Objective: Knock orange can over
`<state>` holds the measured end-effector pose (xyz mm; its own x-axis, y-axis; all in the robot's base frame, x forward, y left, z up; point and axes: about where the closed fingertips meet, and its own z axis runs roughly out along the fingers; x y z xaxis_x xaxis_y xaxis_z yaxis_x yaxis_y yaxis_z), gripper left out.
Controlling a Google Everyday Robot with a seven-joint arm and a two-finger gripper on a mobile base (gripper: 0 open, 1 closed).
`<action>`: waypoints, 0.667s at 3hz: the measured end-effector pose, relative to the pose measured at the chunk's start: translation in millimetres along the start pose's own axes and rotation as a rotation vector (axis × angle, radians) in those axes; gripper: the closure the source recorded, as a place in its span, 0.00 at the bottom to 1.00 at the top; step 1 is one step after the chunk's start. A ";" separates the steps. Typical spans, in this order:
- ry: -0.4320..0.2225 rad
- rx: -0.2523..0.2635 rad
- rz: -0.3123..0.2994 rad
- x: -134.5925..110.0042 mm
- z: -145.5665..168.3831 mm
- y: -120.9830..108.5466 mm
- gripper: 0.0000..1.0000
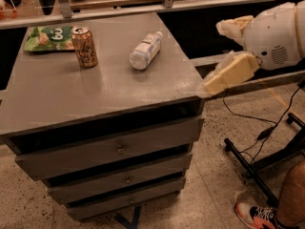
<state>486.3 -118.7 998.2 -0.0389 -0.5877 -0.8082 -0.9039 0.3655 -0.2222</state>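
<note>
The orange can (pixel 85 46) stands upright on the grey cabinet top (pixel 95 94), at the back left. My gripper (pixel 214 56) is at the right, just off the cabinet's right edge, far from the can. Its two cream fingers (pixel 231 73) are spread apart and hold nothing. The lower finger's tip reaches the top's front right corner.
A clear plastic bottle (pixel 145 50) with a white label lies on its side right of the can. A green snack bag (pixel 48 37) lies behind and left of the can. A black stand leg (pixel 250 168), cables and a person's shoe (pixel 255 216) are on the floor at the right.
</note>
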 end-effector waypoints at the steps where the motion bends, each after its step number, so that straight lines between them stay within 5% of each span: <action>1: -0.134 -0.046 0.038 -33.2 47.1 -1.7 0.00; 2: -0.250 -0.058 0.041 -68.0 82.6 -8.2 0.00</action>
<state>531.6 -22.1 1010.0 0.0237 -0.3741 -0.9271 -0.9270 0.3389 -0.1604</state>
